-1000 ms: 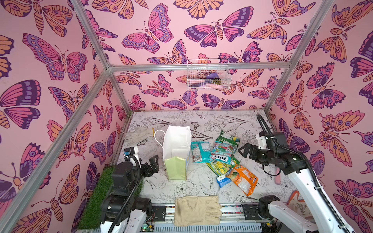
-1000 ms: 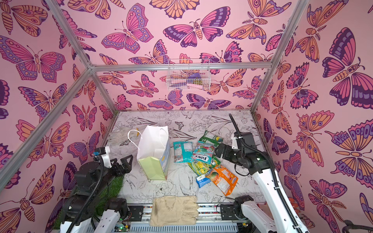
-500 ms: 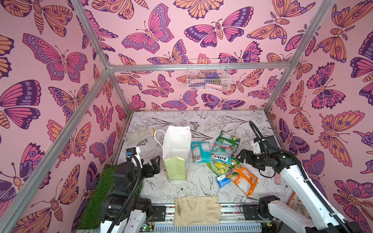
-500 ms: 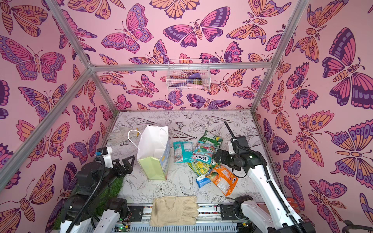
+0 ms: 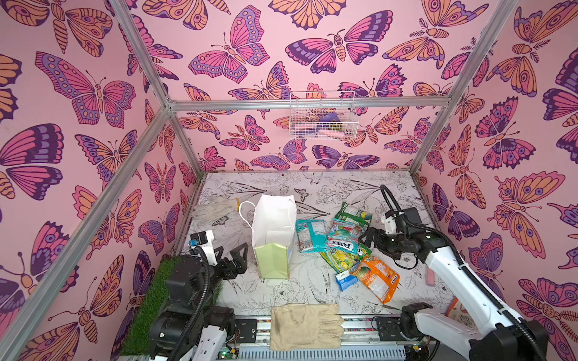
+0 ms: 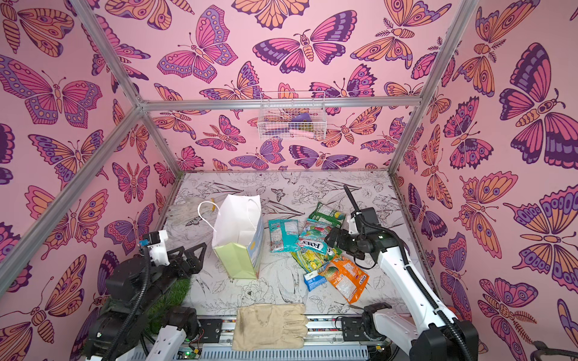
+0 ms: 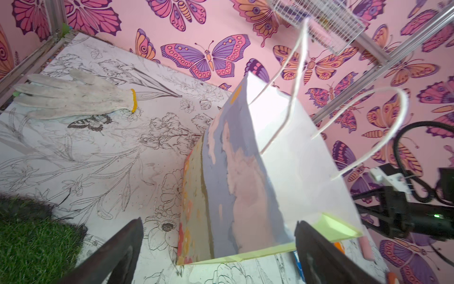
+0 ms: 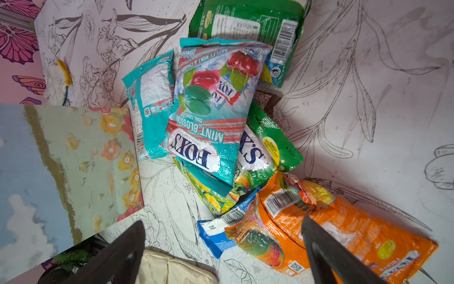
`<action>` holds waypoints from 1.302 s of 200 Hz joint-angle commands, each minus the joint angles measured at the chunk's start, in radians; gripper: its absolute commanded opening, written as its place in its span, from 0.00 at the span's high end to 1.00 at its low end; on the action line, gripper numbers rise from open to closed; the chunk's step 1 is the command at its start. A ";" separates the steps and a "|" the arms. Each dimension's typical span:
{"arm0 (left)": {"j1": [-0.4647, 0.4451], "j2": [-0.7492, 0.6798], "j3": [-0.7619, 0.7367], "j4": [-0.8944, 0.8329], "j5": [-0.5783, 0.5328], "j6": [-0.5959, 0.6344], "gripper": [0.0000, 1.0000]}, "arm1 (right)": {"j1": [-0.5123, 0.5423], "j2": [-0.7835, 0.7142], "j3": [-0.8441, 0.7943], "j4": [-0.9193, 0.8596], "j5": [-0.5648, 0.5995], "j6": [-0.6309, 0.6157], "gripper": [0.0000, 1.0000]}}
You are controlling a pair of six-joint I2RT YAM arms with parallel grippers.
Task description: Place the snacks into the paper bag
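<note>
Right hand (image 5: 369,240) spread wide, empty, hovering at snacks (image 5: 342,247) pile; left hand (image 5: 230,253) spread wide, empty, beside upright paper bag (image 5: 272,223).

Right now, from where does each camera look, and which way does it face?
Both top views: high at the front, looking down toward the back wall; left gripper and right gripper show, both open.
Left wrist: low beside the paper bag, facing it; its own fingers show.
Right wrist: above the snacks, looking down; its own fingers show.
Shared: both wrist views show the paper bag.
</note>
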 commanded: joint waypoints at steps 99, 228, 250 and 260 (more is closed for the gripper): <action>-0.005 0.406 0.309 -0.091 0.117 0.020 0.17 | 0.007 0.019 0.041 0.043 -0.026 0.027 0.00; -0.268 0.661 0.376 -0.090 -0.242 0.026 0.35 | 0.007 0.059 0.033 0.091 -0.044 0.016 0.01; -0.281 0.694 0.376 -0.090 -0.271 0.026 0.41 | 0.006 0.057 0.034 0.086 -0.040 0.013 0.01; -0.282 0.703 0.376 -0.088 -0.285 0.023 0.45 | 0.007 0.057 0.034 0.090 -0.042 0.016 0.01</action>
